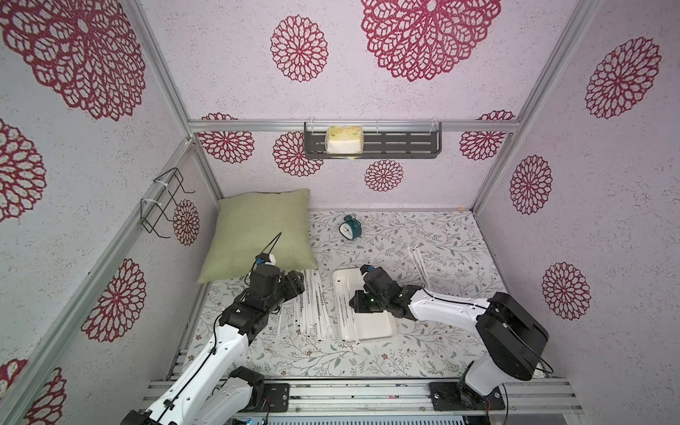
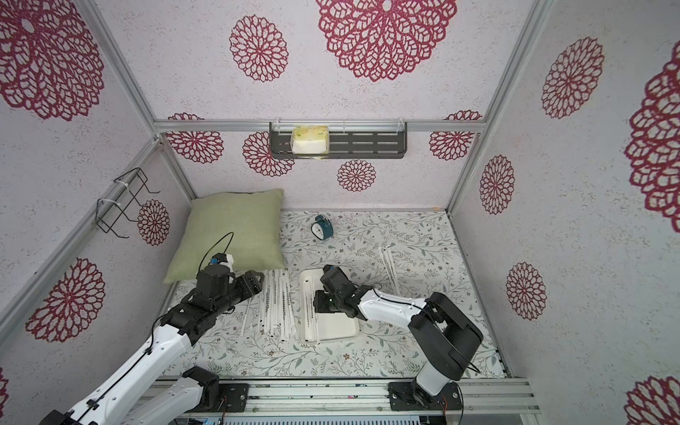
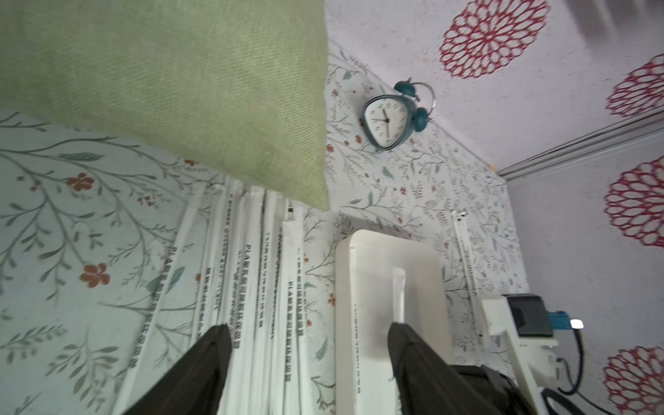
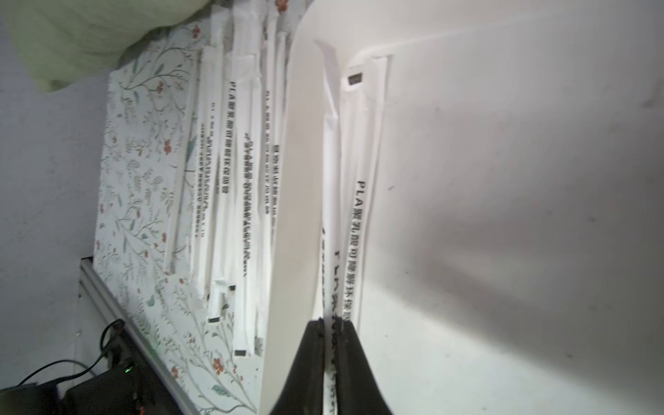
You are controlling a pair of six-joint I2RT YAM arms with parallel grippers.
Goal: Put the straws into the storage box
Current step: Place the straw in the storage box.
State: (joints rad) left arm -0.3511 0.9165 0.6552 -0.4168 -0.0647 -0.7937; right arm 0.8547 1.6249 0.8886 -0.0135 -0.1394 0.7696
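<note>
Pincers first: my left pincer (image 3: 309,327) stands open and empty, high over the loose straws (image 1: 309,305). My right pincer (image 4: 332,325) is pinched shut on one straw inside the storage box (image 1: 371,325), along the wall nearest my left arm.

The next pick turns on this: the loose pile lies beneath and ahead of my left pincer. Every long axis runs near to far, parallel to the box's long side, and my open jaws stand across that axis. The box sits just beside the pile on its right, so my left arm is the nearer one for the pile.

Straws overlap too much for a sure count. I read about a dozen in the pile, three or four in the box, and two or three farther off, well right of the box, nearer my right arm.

Farthest back are one clock (image 1: 349,228) and one cushion (image 1: 257,235), whose corner reaches the pile's far ends.
</note>
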